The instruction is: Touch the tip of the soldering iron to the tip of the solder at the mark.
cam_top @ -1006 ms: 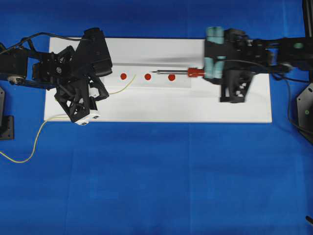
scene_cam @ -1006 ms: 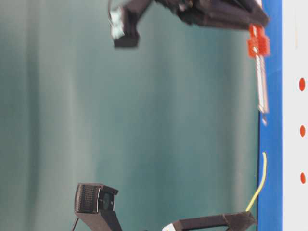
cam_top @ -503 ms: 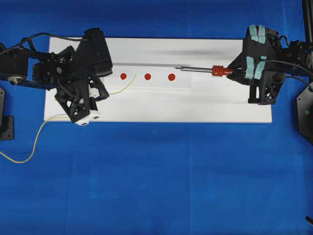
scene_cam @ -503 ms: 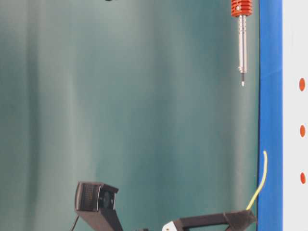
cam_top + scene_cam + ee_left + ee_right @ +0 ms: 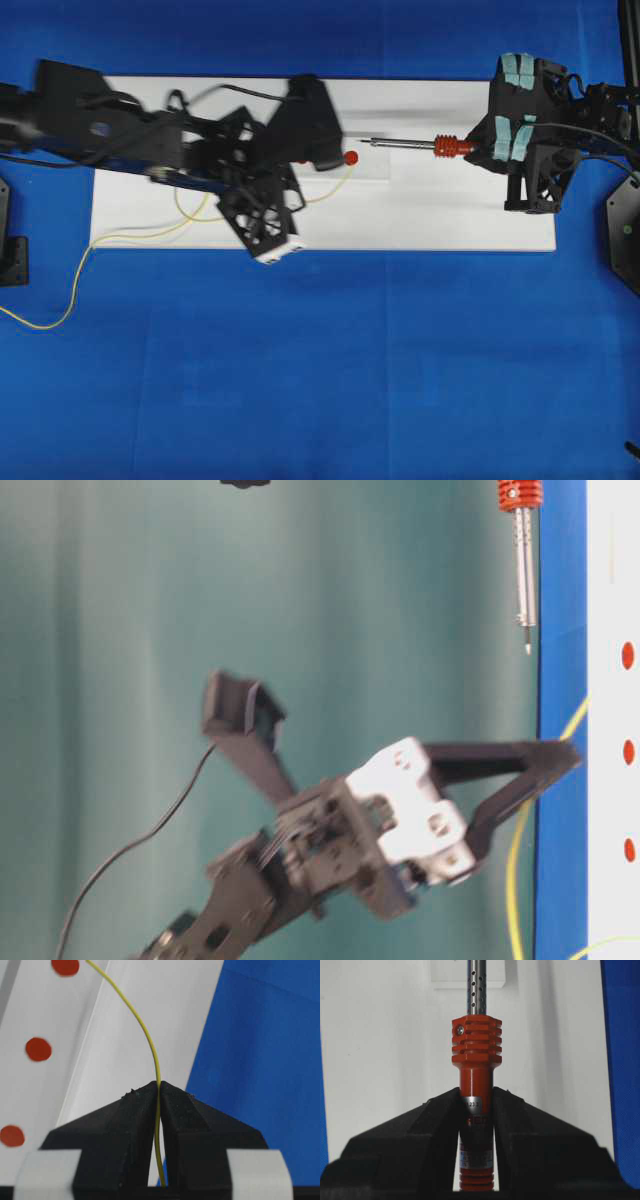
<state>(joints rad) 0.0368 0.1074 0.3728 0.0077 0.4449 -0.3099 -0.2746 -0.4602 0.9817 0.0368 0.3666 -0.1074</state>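
The soldering iron [image 5: 405,144] lies level above the white board [image 5: 450,215], silver shaft pointing left and red ribbed collar [image 5: 476,1040] just ahead of the jaws. My right gripper [image 5: 476,1105] is shut on its red handle. The iron's tip [image 5: 528,650] hangs a little off the board. The thin yellow solder [image 5: 145,1035] runs out from my left gripper [image 5: 159,1085], which is shut on it. In the overhead view my left gripper [image 5: 308,196] is over the board's middle. The solder's free end [image 5: 350,170] lies just below the rightmost red mark [image 5: 351,158], apart from the iron's tip [image 5: 373,141].
Three red marks [image 5: 38,1049] sit in a row on a raised strip of the board. The solder's loose tail [image 5: 45,322] trails left off the board over the blue cloth. Black mounts [image 5: 10,250] stand at both table sides. My left arm [image 5: 150,145] covers the board's left half.
My left arm has swept right with the solder, bringing its free end to the rightmost mark. The right gripper has stayed nearly in place; the iron sits slightly nearer the board.
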